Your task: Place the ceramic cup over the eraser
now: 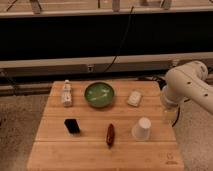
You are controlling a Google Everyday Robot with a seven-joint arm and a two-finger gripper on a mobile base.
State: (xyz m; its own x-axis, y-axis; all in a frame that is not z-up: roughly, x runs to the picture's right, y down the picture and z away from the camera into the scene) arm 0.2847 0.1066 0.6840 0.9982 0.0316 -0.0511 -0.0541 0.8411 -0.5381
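One relation matters: the cup (141,129) stands at the lower right of the tabletop (90,155), just below and left of the gripper (170,114) at the right edge. We cannot tell whether its jaws are open or closed. The eraser (72,125) lies well to the left, beyond the red object (110,135), so we judge a leftward carry.

Single view, set high in front of the light wooden plank tabletop (55,150), tilted down and facing the black back wall panel (65,37); mid range, nearly the whole top in frame, near edge cut at bottom; white rounded robot arm (187,82) enters from the right edge, gripper (170,114) hanging by the tabletop's right side
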